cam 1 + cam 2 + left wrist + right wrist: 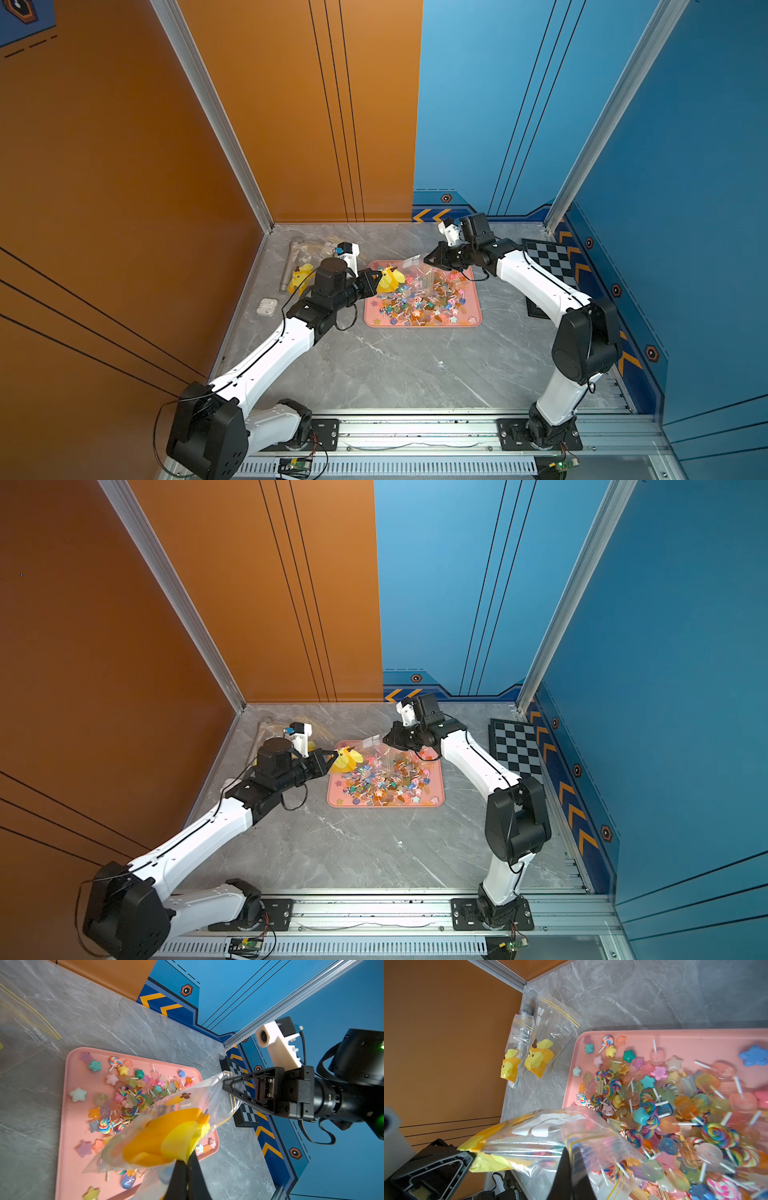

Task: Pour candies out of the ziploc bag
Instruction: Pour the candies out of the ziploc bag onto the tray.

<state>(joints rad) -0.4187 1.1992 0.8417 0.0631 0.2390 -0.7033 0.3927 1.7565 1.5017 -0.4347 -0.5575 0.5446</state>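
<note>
We find the left gripper [379, 277] clamped on the yellow printed end of the ziploc bag [176, 1122], the right gripper [427, 260] clamped on its zip edge, bag held over the pink tray [477, 319]. The candies [419, 301] lie heaped in that tray on the worktop [395, 365].

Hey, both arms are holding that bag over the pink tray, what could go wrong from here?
The ziploc bag hangs from two pinches, left gripper on its yellow end, right gripper at the zip edge; the film could slip. The candies lie close to the tray rim, so late ones might bounce onto the table.
</note>
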